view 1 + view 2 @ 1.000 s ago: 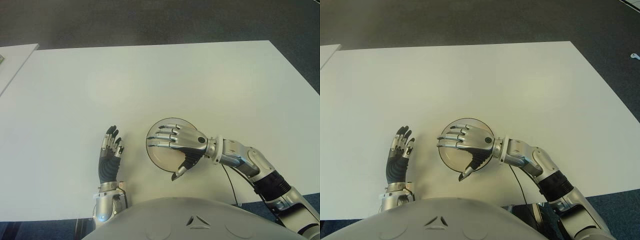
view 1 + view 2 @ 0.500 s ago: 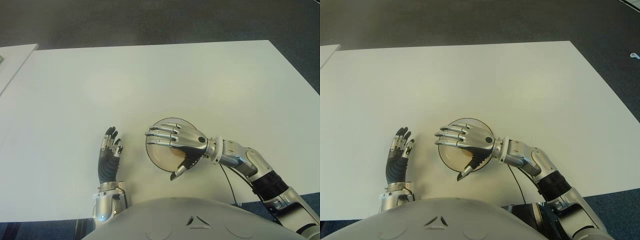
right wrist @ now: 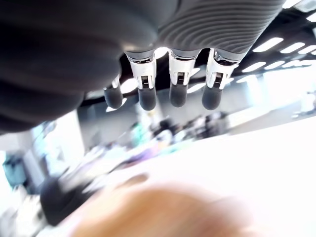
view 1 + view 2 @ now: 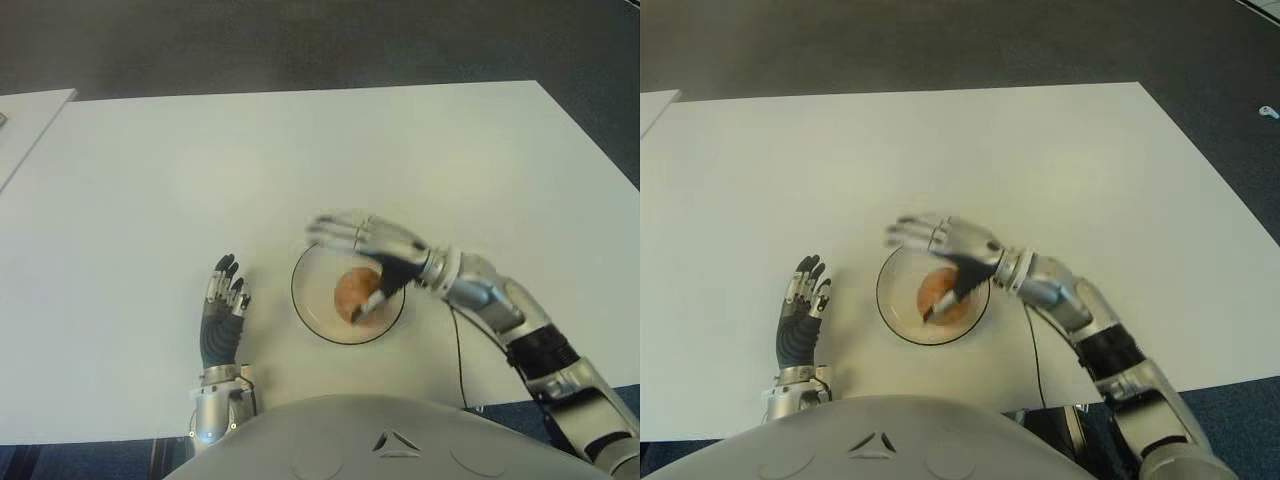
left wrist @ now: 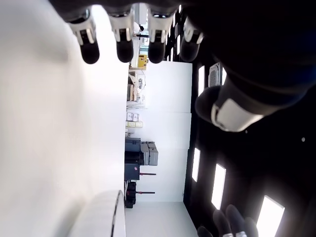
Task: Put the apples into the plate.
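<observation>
The apple (image 4: 353,292) sits in the plate (image 4: 312,313) near the table's (image 4: 300,160) front edge. The right hand (image 4: 372,250) hovers over it, fingers spread (holding nothing). The left hand (image 4: 221,315), fingers straight, shows left of the plate.

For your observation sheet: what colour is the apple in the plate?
Orange-brown. The apple shows best in the left eye view.

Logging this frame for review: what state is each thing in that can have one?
apple: lying in the plate, not gripped.
plate: upright on the table, holding the apple.
right robot hand: open, fingers spread above the plate's far rim.
left robot hand: open, holding nothing, showing left of the plate.
</observation>
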### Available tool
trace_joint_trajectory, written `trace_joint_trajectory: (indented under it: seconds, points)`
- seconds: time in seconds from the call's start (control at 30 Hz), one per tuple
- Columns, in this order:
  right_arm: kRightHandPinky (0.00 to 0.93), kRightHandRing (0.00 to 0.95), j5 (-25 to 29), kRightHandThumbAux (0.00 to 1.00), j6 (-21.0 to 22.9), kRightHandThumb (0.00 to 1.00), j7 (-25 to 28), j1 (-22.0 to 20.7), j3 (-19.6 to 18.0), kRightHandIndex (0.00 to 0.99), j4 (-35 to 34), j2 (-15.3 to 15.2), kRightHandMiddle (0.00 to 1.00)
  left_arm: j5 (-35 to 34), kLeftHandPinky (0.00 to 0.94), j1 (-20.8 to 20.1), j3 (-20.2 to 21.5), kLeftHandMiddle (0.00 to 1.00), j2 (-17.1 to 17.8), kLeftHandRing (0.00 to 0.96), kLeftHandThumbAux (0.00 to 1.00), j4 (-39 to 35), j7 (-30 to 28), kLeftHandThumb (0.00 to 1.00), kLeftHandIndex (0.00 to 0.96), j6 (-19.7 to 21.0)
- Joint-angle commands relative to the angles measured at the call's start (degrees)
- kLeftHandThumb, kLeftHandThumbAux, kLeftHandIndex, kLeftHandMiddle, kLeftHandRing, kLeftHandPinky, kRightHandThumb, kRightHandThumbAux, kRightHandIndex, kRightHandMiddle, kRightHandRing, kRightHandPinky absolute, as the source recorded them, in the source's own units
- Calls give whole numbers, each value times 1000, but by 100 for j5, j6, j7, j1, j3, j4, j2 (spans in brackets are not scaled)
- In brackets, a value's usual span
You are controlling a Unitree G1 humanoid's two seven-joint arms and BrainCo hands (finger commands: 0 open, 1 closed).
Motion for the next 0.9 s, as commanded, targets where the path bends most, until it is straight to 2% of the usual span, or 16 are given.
trace_joint_trajectory:
  seconds: [0.03, 0.13, 0.27, 0.5, 0.7, 0.9]
  points:
    - [0, 0, 842, 272, 676, 121, 202, -23, -382, 0, 233, 282, 0, -148, 0, -29, 25, 0, -162, 0, 548, 129, 43, 122, 39, 14]
    - [0, 0, 1347, 263, 973, 127, 272, 65, -556, 0, 285, 475, 0, -215, 0, -60, 21, 0, -152, 0, 540, 207, 1, 132, 37, -68]
    - [0, 0, 2217, 263, 1199, 128, 308, 187, -990, 7, 865, 744, 0, -345, 0, -69, -11, 0, -136, 0, 532, 268, -62, 136, 37, -53]
    - [0, 0, 2646, 291, 1828, 117, 487, 436, -1293, 20, 679, 867, 0, -480, 0, -117, -20, 0, -225, 0, 519, 400, -37, 156, 43, -230]
    - [0, 0, 2846, 304, 2103, 114, 627, 569, -1550, 7, 682, 834, 0, -551, 0, -120, -30, 0, -157, 0, 508, 476, -90, 165, 45, -296]
    - [0, 0, 2982, 346, 2743, 98, 667, 596, -1752, 0, 582, 896, 0, -540, 0, -98, -5, 0, -141, 0, 504, 492, -77, 166, 47, -349]
